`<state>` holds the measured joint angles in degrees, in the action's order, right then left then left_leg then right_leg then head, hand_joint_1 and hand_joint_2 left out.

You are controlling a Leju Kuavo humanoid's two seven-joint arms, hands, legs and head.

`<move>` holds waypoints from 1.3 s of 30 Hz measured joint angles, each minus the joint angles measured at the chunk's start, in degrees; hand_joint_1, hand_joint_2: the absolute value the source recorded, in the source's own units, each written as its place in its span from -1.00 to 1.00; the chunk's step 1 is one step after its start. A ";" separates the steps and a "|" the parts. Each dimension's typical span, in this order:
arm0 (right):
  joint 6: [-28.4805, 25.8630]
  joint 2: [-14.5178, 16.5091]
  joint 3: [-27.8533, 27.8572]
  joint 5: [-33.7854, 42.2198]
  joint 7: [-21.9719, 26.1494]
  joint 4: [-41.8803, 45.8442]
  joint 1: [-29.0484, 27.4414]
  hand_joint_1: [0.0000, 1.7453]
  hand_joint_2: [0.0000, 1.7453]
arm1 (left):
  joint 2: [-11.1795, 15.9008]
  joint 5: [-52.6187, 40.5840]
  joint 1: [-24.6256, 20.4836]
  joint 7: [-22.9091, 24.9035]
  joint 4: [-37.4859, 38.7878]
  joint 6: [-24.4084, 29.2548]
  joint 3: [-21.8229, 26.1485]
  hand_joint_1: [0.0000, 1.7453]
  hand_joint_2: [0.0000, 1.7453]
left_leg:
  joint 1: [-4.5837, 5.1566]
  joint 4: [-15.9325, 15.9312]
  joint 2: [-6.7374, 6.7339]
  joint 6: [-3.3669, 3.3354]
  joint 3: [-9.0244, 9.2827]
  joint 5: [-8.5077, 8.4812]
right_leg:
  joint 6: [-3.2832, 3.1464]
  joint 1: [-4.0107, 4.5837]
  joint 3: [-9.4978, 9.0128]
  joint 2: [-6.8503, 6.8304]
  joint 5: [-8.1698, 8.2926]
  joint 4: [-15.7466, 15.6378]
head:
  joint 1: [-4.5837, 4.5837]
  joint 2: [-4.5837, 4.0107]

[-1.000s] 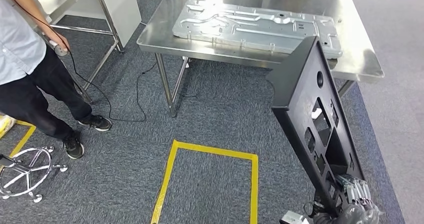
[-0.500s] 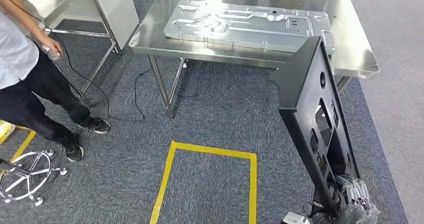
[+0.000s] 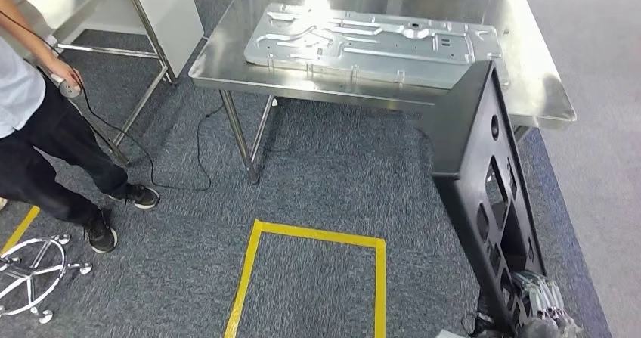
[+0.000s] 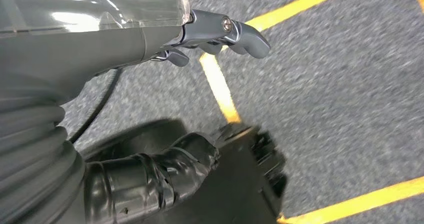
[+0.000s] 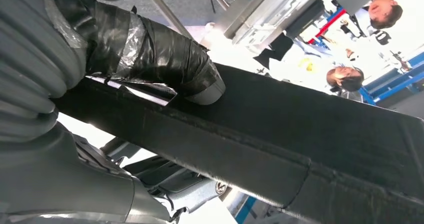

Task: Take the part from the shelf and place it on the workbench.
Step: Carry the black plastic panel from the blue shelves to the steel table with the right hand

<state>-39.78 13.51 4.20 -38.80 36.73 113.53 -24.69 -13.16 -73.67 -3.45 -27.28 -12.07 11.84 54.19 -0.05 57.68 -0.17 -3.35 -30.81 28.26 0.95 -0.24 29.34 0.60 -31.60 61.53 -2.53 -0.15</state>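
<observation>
The right robot hand sat low at the head view's lower right corner, its fingers wrapped around the lower end of the black part. In the right wrist view the taped thumb pressed on one face of the part with the other fingers beneath it, a firm grip. The part, a long black panel with several cut-outs, stood nearly upright, its top leaning toward the table and overlapping the table's near edge in the picture; whether it touched could not be told.

The left robot hand hung over the carpet, fingers loosely curled, holding nothing.

On the steel table lay a large pressed metal sheet, covering less than half of the top; bare steel remained behind it and at both ends. Yellow floor tape marked a rectangle on the carpet before the table. A person stood at the left, well apart from the part.
</observation>
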 joint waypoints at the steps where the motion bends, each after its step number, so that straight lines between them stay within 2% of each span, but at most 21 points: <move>1: 0.00 -0.13 0.01 0.06 0.04 0.15 -0.03 1.00 1.00 | -0.04 -0.08 -0.08 0.00 0.00 0.00 -0.03 -1.00 1.00 | -0.09 -0.29 -0.05 -0.18 0.52 0.17 | 0.38 -0.17 1.54 -0.04 -1.03 2.71 | -0.05 0.00; 3: 0.00 -0.40 0.01 0.13 0.16 0.39 -0.16 1.00 1.00 | -0.12 -0.25 -0.24 0.01 0.01 -0.03 -0.15 -1.00 1.00 | -0.15 -0.38 -0.10 -0.35 1.25 0.79 | 1.09 -0.52 6.06 -0.09 -3.49 9.29 | -0.09 0.00; 5: 0.00 -0.64 0.02 0.18 0.30 0.45 -0.40 1.00 1.00 | -0.17 -0.39 -0.10 0.02 0.02 -0.05 -0.30 -1.00 1.00 | -0.29 -0.38 -0.09 -0.13 2.37 1.77 | 1.66 -0.96 9.27 -0.20 -3.78 11.78 | -0.10 -0.01; 6: 0.00 -0.75 0.02 0.20 0.37 0.51 -0.50 1.00 1.00 | -0.20 -0.47 -0.02 0.02 0.02 -0.05 -0.38 -1.00 1.00 | -0.43 -0.37 -0.06 0.06 3.17 2.36 | 1.89 -1.16 9.55 -0.30 -2.39 10.27 | -0.12 -0.01; 8: 0.00 -0.90 0.07 0.40 0.50 0.73 -0.61 1.00 1.00 | -0.27 -0.70 0.08 0.02 0.02 -0.05 -0.57 -1.00 1.00 | -0.72 -0.35 -0.04 0.57 4.80 3.68 | 2.10 -1.46 8.40 -0.62 2.96 3.83 | -0.16 -0.01; 10: 0.00 -1.03 0.15 0.71 0.62 0.96 -0.73 1.00 1.00 | -0.32 -0.87 -0.08 0.01 0.02 -0.05 -0.80 -1.00 1.00 | -0.77 -0.47 -0.02 1.37 5.67 4.82 | 1.47 -1.19 7.48 -0.93 6.06 -0.58 | -0.15 -0.01; 13: 0.00 -1.16 0.27 0.99 0.69 1.46 -1.15 1.00 1.00 | -0.36 -0.93 -0.33 0.02 0.02 -0.05 -1.08 -1.00 1.00 | -0.75 -0.12 -0.11 2.58 6.42 4.96 | -0.24 -0.89 6.69 -0.57 5.77 -1.58 | -0.04 0.00; 15: 0.00 -1.19 0.35 1.11 0.80 1.80 -1.30 1.00 1.00 | -0.37 -1.03 -0.38 0.02 0.02 -0.05 -1.20 -1.00 1.00 | -0.87 3.46 -0.11 2.88 4.94 4.60 | -1.20 -0.98 5.45 -0.35 5.26 -2.16 | 0.00 0.00; 16: 0.00 -1.18 0.38 1.12 0.89 1.97 -1.33 1.00 1.00 | -0.37 -1.07 -0.41 0.02 0.02 -0.05 -1.26 -1.00 1.00 | -0.93 6.81 -0.10 2.92 2.89 5.16 | -1.59 -0.95 4.76 -0.33 4.94 -2.38 | 0.03 0.00; 18: 0.00 -1.18 0.43 1.14 1.03 2.15 -1.37 1.00 1.00 | -0.38 -1.12 -0.38 0.03 0.02 -0.05 -1.33 -1.00 1.00 | -0.95 13.78 -0.06 2.98 -2.15 8.00 | -2.09 -0.65 3.66 -0.31 4.02 -2.50 | 0.07 -0.01; 20: 0.00 -1.19 0.49 1.22 1.07 2.18 -1.43 1.00 1.00 | -0.39 -1.20 -0.18 0.04 0.02 -0.05 -1.36 -1.00 1.00 | -0.94 16.85 -0.06 3.02 -5.94 10.58 | -2.30 -0.32 2.31 -0.09 2.87 -2.50 | 0.08 -0.01; 21: 0.00 -1.19 0.52 1.30 1.09 2.18 -1.45 1.00 1.00 | -0.39 -1.23 -0.07 0.04 0.02 -0.05 -1.36 -1.00 1.00 | -0.90 15.80 -0.05 2.90 -6.64 10.18 | -2.31 -0.15 1.46 0.04 2.25 -2.50 | 0.07 -0.01; 22: 0.00 -1.19 0.56 1.38 1.14 2.19 -1.46 1.00 1.00 | -0.39 -1.25 -0.02 0.04 0.02 -0.05 -1.36 -1.00 1.00 | -0.81 13.23 -0.03 2.62 -6.62 8.30 | -2.29 0.02 0.56 0.15 1.61 -2.50 | 0.07 -0.01; 24: 0.01 -1.20 0.62 1.54 1.22 2.16 -1.38 1.00 1.00 | -0.37 -1.13 0.07 0.03 0.02 -0.06 -1.35 -1.00 1.00 | -0.39 6.95 0.10 1.69 -5.81 2.42 | -2.09 0.25 -0.88 0.36 0.32 -2.45 | 0.00 -0.01; 26: 0.02 -1.23 0.67 1.55 1.27 2.09 -1.11 1.00 1.00 | -0.33 -0.94 0.10 -0.01 0.02 -0.11 -1.34 -1.00 1.00 | 0.17 4.00 0.51 0.95 -5.11 -0.58 | -1.48 0.30 -1.81 0.63 -0.78 -2.25 | 0.00 -0.01; 30: 0.01 -1.29 0.72 0.99 1.29 2.02 -0.38 1.00 1.00 | -0.31 -0.88 -0.07 0.02 0.02 -0.24 -1.32 -1.00 1.00 | 0.26 2.55 0.75 0.04 -2.76 -0.92 | -0.37 0.10 -1.98 0.47 -1.10 0.62 | 0.02 -0.01; 32: 0.00 -1.31 0.72 0.69 1.29 2.00 0.09 1.00 1.00 | -0.32 -0.88 -0.26 0.03 0.02 -0.33 -1.32 -1.00 1.00 | 0.16 2.04 0.67 -0.37 -1.64 -0.56 | 0.16 -0.11 1.17 0.07 -2.65 5.85 | -0.02 -0.01; 34: 0.00 -1.35 0.72 0.56 1.29 1.99 0.32 1.00 1.00 | -0.32 -0.88 -0.32 0.04 0.02 -0.51 -1.31 -1.00 1.00 | 0.15 1.92 0.68 -0.56 -0.97 0.14 | 0.71 -0.29 5.71 -0.04 -5.29 11.48 | -0.02 -0.01; 35: 0.00 -1.38 0.72 0.53 1.28 1.98 0.35 1.00 1.00 | -0.32 -0.88 -0.25 0.04 0.02 -0.60 -1.31 -1.00 1.00 | 0.14 1.92 0.71 -0.52 -0.53 0.59 | 0.88 -0.39 7.37 -0.07 -5.95 12.70 | -0.02 -0.01; 37: 0.00 -1.44 0.72 0.46 1.26 1.96 0.41 1.00 1.00 | -0.32 -0.89 -0.04 0.04 0.02 -0.73 -1.31 -1.00 1.00 | 0.08 1.92 0.79 -0.30 0.83 1.68 | 0.92 -0.52 8.25 -0.16 -3.69 10.09 | -0.02 -0.01; 39: 0.01 -1.60 0.72 0.32 1.20 1.92 0.57 1.00 1.00 | -0.34 -0.91 0.03 0.02 0.03 -0.83 -1.32 -1.00 1.00 | 0.02 1.86 0.81 0.10 2.25 2.81 | 0.67 -0.43 7.09 -0.32 1.55 3.77 | -0.01 -0.01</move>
<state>-39.77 11.92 4.92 -38.48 37.93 115.45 -24.12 -13.51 -74.59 -3.42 -27.26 -12.03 11.01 52.87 -0.03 59.54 0.63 -3.25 -28.56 31.07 1.62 -0.68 36.44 0.28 -30.05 65.30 -2.54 -0.15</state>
